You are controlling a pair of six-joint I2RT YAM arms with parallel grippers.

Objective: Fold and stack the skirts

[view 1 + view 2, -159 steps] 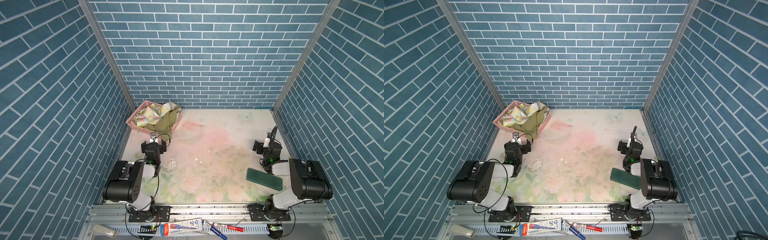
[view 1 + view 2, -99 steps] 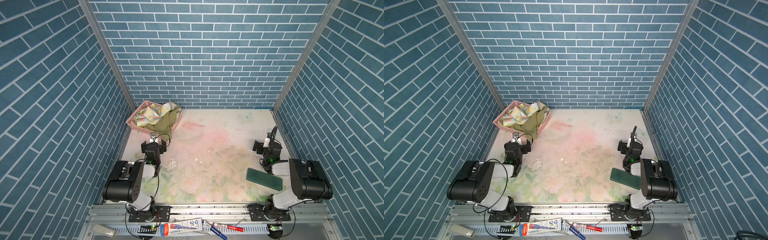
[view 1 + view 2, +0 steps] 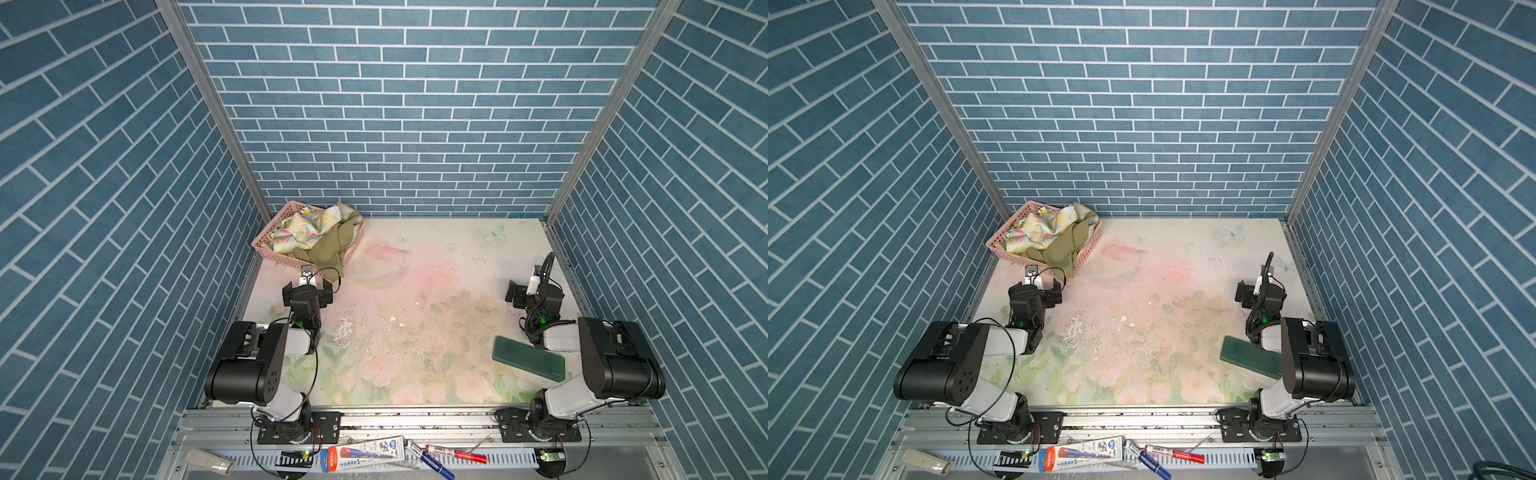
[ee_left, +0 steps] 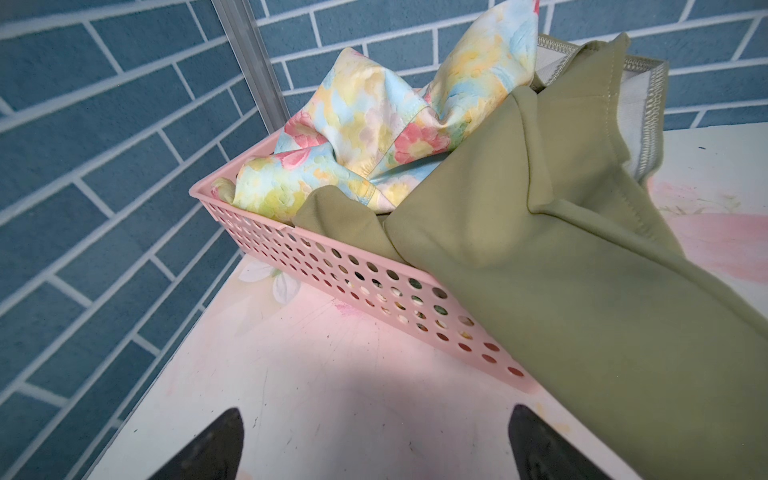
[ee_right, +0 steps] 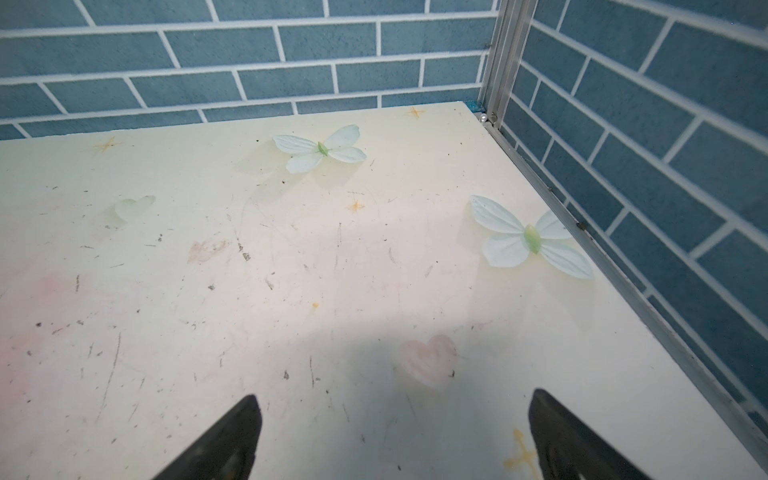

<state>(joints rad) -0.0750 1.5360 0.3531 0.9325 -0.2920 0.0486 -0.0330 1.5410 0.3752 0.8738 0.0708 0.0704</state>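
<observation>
Two skirts lie crumpled in a pink perforated basket (image 3: pixel 266 249) at the back left corner: a pastel floral skirt (image 3: pixel 305 228) and a plain olive green skirt (image 3: pixel 328 249) that hangs over the basket's near rim. Both top views show them, floral skirt (image 3: pixel 1038 230) and olive skirt (image 3: pixel 1065 249). My left gripper (image 3: pixel 308 289) stands open just in front of the basket, low over the table, holding nothing. In the left wrist view the floral skirt (image 4: pixel 374 137), olive skirt (image 4: pixel 561 270) and basket (image 4: pixel 332 266) fill the frame beyond the left gripper (image 4: pixel 376 419). My right gripper (image 3: pixel 525 291) is open and empty at the right side, over the bare mat (image 5: pixel 291 270).
A dark green flat block (image 3: pixel 528 357) lies on the table near the right arm's base. The floral-print table mat (image 3: pixel 415 291) is walled in by blue brick panels at the back and on both sides. A tube and markers (image 3: pixel 365 451) lie on the front rail.
</observation>
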